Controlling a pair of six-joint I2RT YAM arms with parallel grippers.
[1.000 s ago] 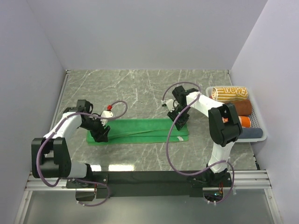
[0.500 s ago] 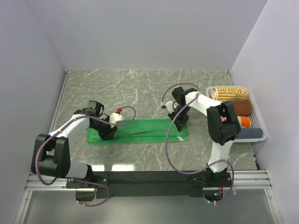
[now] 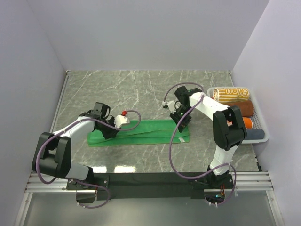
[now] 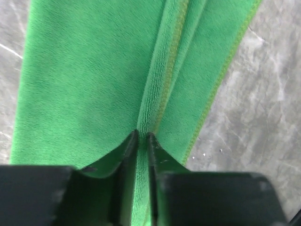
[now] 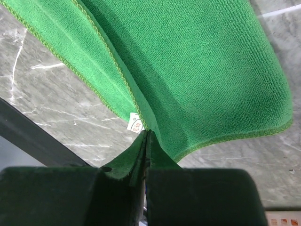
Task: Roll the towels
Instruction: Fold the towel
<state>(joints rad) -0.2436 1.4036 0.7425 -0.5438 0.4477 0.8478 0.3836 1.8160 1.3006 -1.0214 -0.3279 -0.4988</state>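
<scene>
The room is a small box with plain pale walls (image 3: pixel 141 33) on three sides. At the bottom is a grey worktop (image 3: pixel 141 87) that looks like stone, with thin white lines running over it. A black rail (image 3: pixel 150 179) runs along its 6 o'clock edge.

The green towel (image 3: pixel 146 132) lies a bit below the middle of the worktop. It is folded into a long strip that goes from 9 o'clock to 3 o'clock. At the 9 o'clock end the left hand (image 3: pixel 107 133) is down on the cloth. Its two fingers (image 4: pixel 128 148) pinch a raised fold of the towel between them. At the 3 o'clock end the right hand (image 3: pixel 182 123) is squeezed tight on the towel's edge, just beside the little white tag (image 5: pixel 135 123). That end is lifted off the stone.

A white tray (image 3: pixel 264 134) sits at the 3 o'clock edge of the worktop. Rolled towels lie in it side by side. A yellow-striped towel (image 3: pixel 230 94) is at the 12 o'clock end, with a brown towel (image 3: pixel 244 108) next to it. A blue-grey towel (image 3: pixel 254 135) is at the 6 o'clock end.
</scene>
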